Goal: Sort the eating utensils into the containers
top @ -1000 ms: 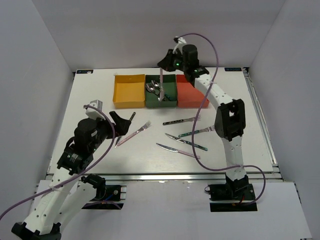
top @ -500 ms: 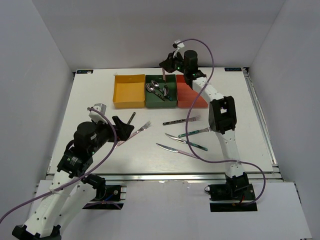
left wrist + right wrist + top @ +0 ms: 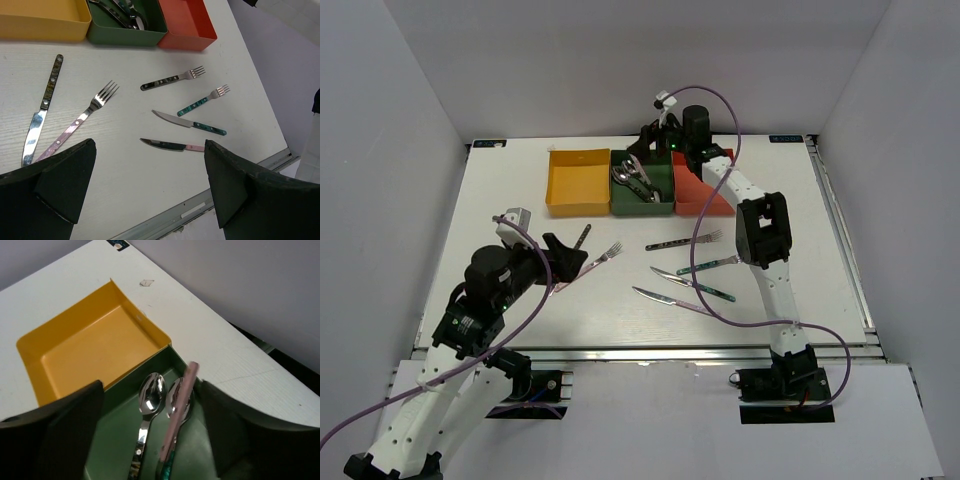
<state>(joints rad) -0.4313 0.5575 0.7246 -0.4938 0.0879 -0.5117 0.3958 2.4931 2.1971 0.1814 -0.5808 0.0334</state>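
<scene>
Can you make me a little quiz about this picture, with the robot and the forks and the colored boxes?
1. True or false: the yellow bin is empty.
2. How many forks lie on the table?
3. Which bin is the right end effector over? A yellow bin, B green bin, C red bin.

Key: 1 true; 2 three; 3 B.
</scene>
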